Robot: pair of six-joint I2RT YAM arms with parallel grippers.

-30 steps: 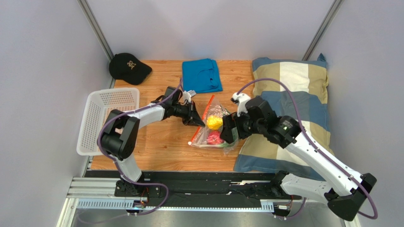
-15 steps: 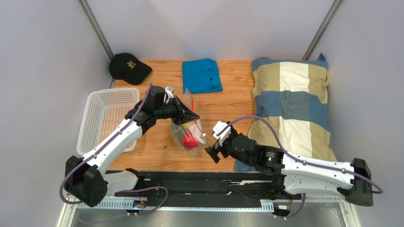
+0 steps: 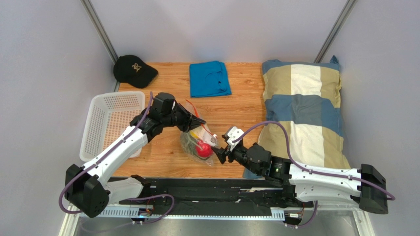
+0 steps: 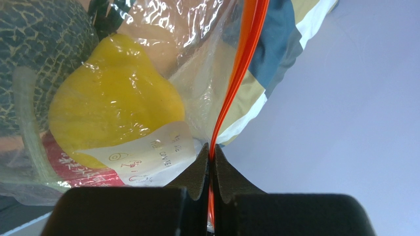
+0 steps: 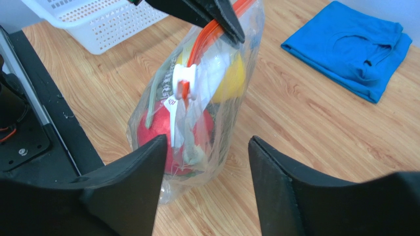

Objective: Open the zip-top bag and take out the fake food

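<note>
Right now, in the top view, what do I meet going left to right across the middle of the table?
basket → bag → pillow. The cap and shirt overlap these sideways, so they are left out.

Wooden table (image 3: 241, 108) with black cap (image 3: 134, 70), folded blue shirt (image 3: 209, 78), checked pillow (image 3: 305, 113), white basket (image 3: 111, 123), zip-top bag (image 3: 196, 143)

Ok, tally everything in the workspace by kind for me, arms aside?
Toy food: 3, the yellow fruit, red fruit and grey-green ball, all in the bag
Bags: 1, the zip-top bag
Baskets: 1, the white basket
Caps: 1, the black cap
Shirts: 1, the blue shirt
Pillows: 1, the checked pillow
Total: 8
</note>
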